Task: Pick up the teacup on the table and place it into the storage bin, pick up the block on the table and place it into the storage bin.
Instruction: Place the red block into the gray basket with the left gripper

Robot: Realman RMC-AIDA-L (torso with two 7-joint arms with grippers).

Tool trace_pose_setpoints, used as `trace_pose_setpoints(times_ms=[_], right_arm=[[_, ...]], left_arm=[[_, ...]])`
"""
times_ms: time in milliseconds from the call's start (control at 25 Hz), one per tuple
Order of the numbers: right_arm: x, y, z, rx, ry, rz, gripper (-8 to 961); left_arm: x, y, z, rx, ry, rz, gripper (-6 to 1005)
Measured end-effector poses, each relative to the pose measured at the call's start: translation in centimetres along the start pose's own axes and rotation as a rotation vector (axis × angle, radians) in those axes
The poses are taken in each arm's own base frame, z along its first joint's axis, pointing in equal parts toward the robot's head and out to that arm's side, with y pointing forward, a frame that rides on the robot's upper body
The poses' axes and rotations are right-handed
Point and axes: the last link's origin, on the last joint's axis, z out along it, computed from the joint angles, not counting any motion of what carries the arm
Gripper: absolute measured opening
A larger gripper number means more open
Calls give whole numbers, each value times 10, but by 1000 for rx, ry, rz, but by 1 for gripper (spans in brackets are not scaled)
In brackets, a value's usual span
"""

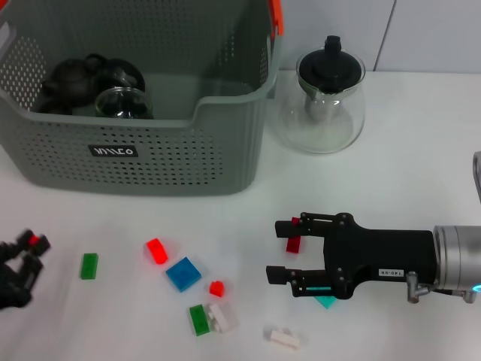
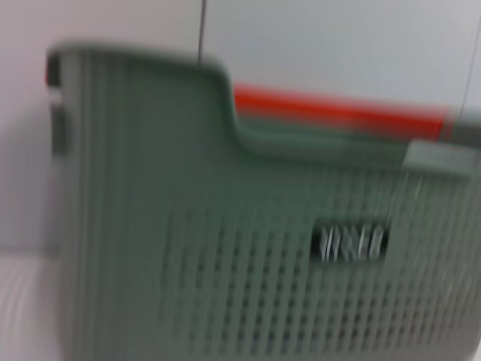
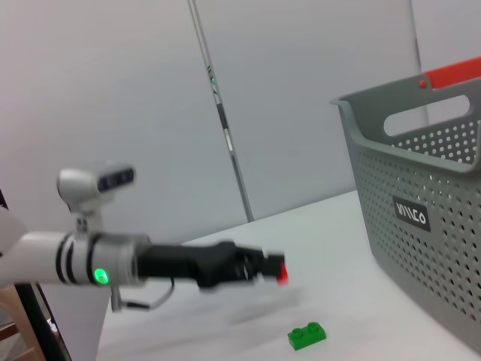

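Over the table, right gripper [image 1: 279,250] apart beside red block [image 1: 293,244].
I should centre on it before closing; left gripper [image 1: 21,263] moving, state unclear.

White table [image 1: 421,188] carries grey storage bin [image 1: 150,162], glass teapot [image 1: 322,105], scattered coloured blocks [image 1: 183,274].

The right gripper [image 1: 279,250] is matte black with two thin fingers [image 1: 285,226], a turquoise light strip and a small white label. Behind it there is a silver cylindrical wrist with a cyan light. The left gripper [image 3: 275,268] is black too with a red block at its tips, on a white and silver arm with black rings, a green light and a thin black cable.
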Motion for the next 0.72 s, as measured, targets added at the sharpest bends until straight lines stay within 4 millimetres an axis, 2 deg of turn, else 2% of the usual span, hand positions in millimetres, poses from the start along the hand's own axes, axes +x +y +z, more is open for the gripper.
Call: trace_pose_setpoints(times_ms=[160,320,480,600,720], right_arm=[[0,0,0,-1,0,0,790],[0,0,0,0,-2,0,790],[-2,-1,-1,6,-8,-1,791],[-3,-2,0,5,-9,-3,791],[-3,-2,1,4,-10,-4,791]], left_arm=[[34,-6,-8,-129,108,-121,183],[68,-12,-2,-276,158,-227,184],[103,-17,19,-435,152,-337,184],[128,-21,48,-528,99,-387,184],[151,-25,79,-550,37,-380,185]])
